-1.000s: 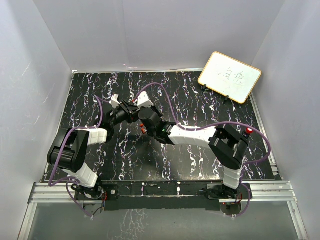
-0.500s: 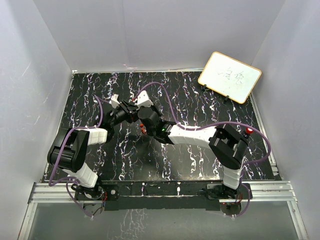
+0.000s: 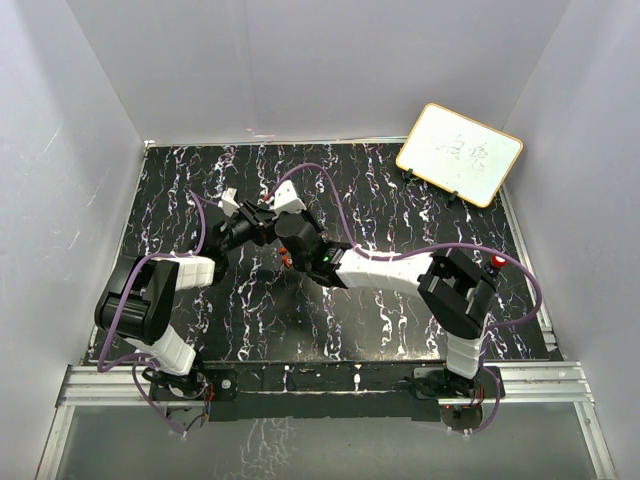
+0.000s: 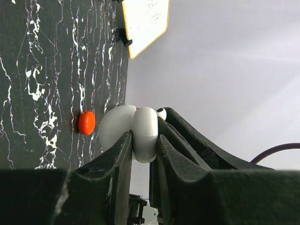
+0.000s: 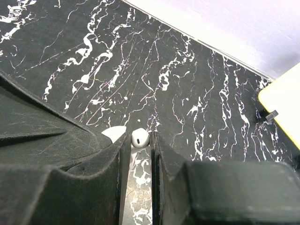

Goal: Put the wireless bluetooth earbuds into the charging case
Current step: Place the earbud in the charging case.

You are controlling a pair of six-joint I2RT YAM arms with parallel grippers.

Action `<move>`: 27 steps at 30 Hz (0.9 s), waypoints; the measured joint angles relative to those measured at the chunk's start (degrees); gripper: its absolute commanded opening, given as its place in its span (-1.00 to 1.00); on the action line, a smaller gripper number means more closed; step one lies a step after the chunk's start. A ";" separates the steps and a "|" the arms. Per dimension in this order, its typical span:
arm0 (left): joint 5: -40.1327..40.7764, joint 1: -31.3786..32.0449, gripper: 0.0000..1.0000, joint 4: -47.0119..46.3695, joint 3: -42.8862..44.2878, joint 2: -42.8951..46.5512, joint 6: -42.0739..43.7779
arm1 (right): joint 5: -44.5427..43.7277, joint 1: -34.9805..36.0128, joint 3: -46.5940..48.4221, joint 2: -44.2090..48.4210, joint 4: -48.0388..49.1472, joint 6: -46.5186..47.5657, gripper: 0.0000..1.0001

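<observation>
Left wrist view: our left gripper (image 4: 144,138) is clamped on the white charging case (image 4: 117,127), with a red earbud (image 4: 86,123) lying on the table well below its fingertips. The white earbud (image 5: 139,137) sits between our right gripper's (image 5: 139,143) near-closed fingertips; we cannot tell whether they grip it.

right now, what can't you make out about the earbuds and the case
- left wrist: the left gripper clamps the white case, hiding its slots
- right wrist: white earbud between the right gripper tips; held or loose, unclear
- left wrist: only one red earbud shows
- top view: both grippers cover the case and earbuds
</observation>
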State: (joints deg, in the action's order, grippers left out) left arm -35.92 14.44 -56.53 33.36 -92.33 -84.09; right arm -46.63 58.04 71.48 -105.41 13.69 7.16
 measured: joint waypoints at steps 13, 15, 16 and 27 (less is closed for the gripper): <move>0.15 0.00 -1.00 0.02 0.02 0.00 -0.13 | -1.27 0.04 0.42 -0.74 -0.13 0.07 -0.61; 0.15 0.00 -1.00 0.02 0.02 0.00 -0.13 | -1.44 0.04 0.42 -0.79 -0.13 0.07 -0.61; 0.13 0.00 -1.00 0.00 0.02 0.00 -0.13 | -1.49 0.04 0.42 -0.81 -0.13 0.09 -0.61; 0.15 0.02 -1.00 0.02 0.02 0.00 -0.15 | -1.49 0.04 0.42 -0.83 -0.15 0.04 -0.55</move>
State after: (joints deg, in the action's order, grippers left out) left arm -35.77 14.46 -56.51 33.39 -92.33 -84.25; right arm -48.12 58.08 71.90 -106.24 13.54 7.20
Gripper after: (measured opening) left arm 0.231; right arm 0.211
